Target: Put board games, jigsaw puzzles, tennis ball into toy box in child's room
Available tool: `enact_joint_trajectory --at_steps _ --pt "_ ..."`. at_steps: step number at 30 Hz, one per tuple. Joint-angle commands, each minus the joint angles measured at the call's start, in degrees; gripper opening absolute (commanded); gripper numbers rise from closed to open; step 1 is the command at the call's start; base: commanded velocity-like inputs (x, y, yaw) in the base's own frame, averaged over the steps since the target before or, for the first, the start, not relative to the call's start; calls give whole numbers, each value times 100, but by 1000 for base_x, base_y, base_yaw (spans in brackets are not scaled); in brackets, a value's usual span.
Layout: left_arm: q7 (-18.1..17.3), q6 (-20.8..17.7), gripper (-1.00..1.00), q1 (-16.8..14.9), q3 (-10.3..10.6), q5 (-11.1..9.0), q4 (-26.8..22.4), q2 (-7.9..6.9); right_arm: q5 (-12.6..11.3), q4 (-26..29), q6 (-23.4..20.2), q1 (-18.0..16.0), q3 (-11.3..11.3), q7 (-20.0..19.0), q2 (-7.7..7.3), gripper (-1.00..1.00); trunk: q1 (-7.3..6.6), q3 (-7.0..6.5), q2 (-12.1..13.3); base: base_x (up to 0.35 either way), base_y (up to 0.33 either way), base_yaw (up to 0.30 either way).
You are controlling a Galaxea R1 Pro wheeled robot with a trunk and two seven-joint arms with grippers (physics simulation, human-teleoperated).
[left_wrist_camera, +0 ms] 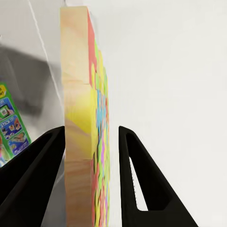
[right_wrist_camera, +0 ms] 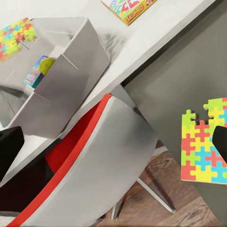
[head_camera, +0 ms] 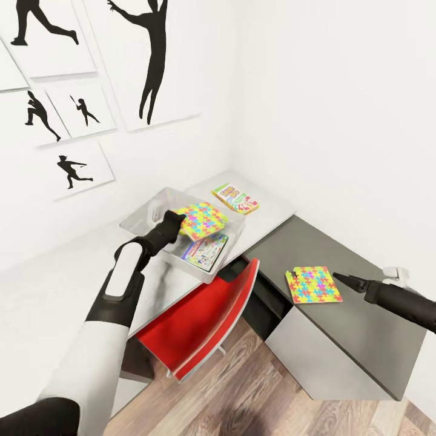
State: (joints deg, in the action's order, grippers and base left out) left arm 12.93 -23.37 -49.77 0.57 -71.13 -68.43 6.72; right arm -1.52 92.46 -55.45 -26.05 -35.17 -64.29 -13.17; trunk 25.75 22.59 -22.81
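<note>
My left gripper (head_camera: pixel 175 223) is closed on a jigsaw puzzle (head_camera: pixel 201 220), holding it over the toy box (head_camera: pixel 145 213) that sits on the light grey part of the table (head_camera: pixel 266 209). In the left wrist view the puzzle (left_wrist_camera: pixel 82 137) stands edge-on between my two black fingers (left_wrist_camera: pixel 135 175), its wooden back toward one finger and its coloured face toward the other. The puzzle sits tilted above the box's inner space, not lying flat on its floor.

Inside the toy box, beneath the held puzzle, lies a board game (head_camera: pixel 206 251) with a pale printed cover; its green-edged corner also shows in the left wrist view (left_wrist_camera: pixel 12 125).

A second board game (head_camera: pixel 235 198), yellow, green and red, lies on the table just beyond the box, apart from it.

My right gripper (head_camera: pixel 346 280) hovers over the darker part of the table, its tip pointing at the second jigsaw puzzle (head_camera: pixel 313 284) and just beside that puzzle's near edge. I cannot tell whether this gripper is open or closed. The second puzzle (right_wrist_camera: pixel 204 142) lies flat on the dark surface, close to its edge.

A red-and-grey chair (head_camera: pixel 203 318) stands tucked under the table in front of the toy box, on the wood floor (head_camera: pixel 266 393).
</note>
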Motion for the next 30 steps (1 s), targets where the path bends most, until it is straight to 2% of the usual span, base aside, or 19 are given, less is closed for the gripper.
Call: enact_joint_trajectory --at_steps 1,5,6,9,22,25,30 --pt "54 -7 -100 -6 1 -59 -6 2 -14 1 -48 -5 -4 -10 0 100 3 10 -11 0 0 0" --pt "382 301 -100 -135 208 -330 223 76 -9 1 -44 -5 77 -1 62 100 3 10 -11 0 0 0" --pt "569 385 -100 -168 261 -477 266 95 -8 0 -41 -5 101 1 77 100 3 10 -11 0 0 0" --pt "762 463 -100 -196 305 -615 277 109 -5 0 -40 -5 121 2 90 100 3 10 -11 0 0 0" --pt "1165 540 -100 -231 335 -793 269 127 -6 0 -41 -5 133 4 97 100 3 10 -11 0 0 0" --pt "1313 547 -100 -295 332 -945 274 128 -5 3 -40 -5 126 1 97 100 3 10 -11 0 0 0" --pt "1378 565 -100 -378 335 -1083 302 128 -5 4 -47 -5 119 -6 96 100 3 10 -11 0 0 0"
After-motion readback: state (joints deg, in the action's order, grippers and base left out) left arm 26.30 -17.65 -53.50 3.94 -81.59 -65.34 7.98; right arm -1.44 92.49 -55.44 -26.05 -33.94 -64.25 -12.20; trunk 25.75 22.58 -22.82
